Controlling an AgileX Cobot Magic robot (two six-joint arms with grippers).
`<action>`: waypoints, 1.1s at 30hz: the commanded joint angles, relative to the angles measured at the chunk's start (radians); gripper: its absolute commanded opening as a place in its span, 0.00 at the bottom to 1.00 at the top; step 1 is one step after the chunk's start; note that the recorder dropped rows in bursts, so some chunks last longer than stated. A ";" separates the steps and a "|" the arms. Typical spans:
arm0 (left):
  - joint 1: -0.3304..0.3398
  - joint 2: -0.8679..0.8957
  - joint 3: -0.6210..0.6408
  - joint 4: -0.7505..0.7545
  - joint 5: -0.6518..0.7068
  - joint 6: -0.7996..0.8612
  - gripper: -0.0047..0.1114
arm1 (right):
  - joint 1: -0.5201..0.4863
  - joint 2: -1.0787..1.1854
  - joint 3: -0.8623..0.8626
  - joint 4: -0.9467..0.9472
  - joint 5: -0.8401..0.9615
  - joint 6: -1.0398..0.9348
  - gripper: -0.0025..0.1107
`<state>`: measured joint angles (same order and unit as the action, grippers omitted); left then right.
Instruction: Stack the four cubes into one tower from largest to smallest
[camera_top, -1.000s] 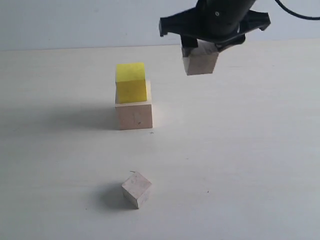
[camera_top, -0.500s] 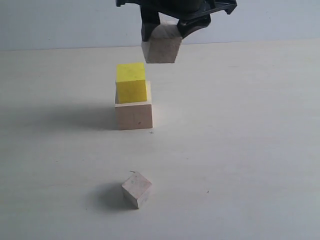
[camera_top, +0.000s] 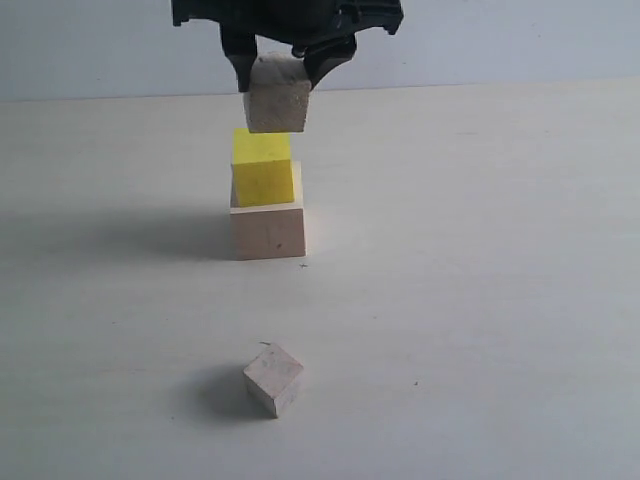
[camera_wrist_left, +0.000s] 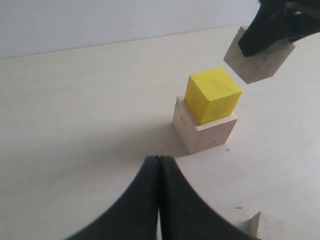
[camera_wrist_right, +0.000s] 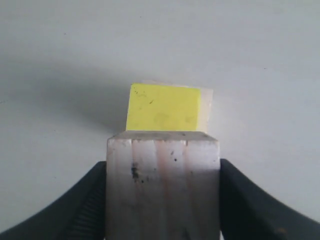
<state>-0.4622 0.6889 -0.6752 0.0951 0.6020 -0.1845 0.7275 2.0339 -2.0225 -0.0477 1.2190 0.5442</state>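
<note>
Exterior view first: the pale table (camera_top: 500, 300) fills nearly the whole frame, with a grey wall strip along the top. Next biggest is the right gripper (camera_top: 277, 78), a black claw coming in at the top centre, clenched on the small cube (camera_top: 277, 105), one finger on each side of it. Below that, a bit above mid-frame, sits the large cube (camera_top: 268, 232) in bare pale wood, flat on the table. The yellow cube (camera_top: 262, 170) is on top of it, not quite centred, so a strip of pale wood shows along its right side. The held small cube hangs right over the yellow one; from this angle their edges look like they meet, but the left wrist view shows clear air between them, with the small cube up and off to the upper right of that frame. The left gripper (camera_wrist_left: 159, 165) is at the bottom centre of its own view, fingers pinched together with nothing in them. Smallest cube (camera_top: 272, 379) sits alone at lower centre of the exterior frame, turned corner-on, well apart from the stack.
</note>
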 joint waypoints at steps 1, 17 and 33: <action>-0.002 -0.007 0.003 -0.011 -0.005 0.005 0.04 | 0.042 0.039 -0.038 -0.068 0.002 0.007 0.02; -0.002 -0.007 0.003 -0.011 0.000 0.005 0.04 | 0.045 0.130 -0.159 -0.122 0.001 0.095 0.02; -0.002 -0.007 0.003 -0.011 0.015 0.008 0.04 | 0.043 0.180 -0.203 -0.166 0.002 0.111 0.02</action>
<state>-0.4622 0.6889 -0.6752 0.0951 0.6191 -0.1811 0.7729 2.2188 -2.2170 -0.2141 1.2236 0.6509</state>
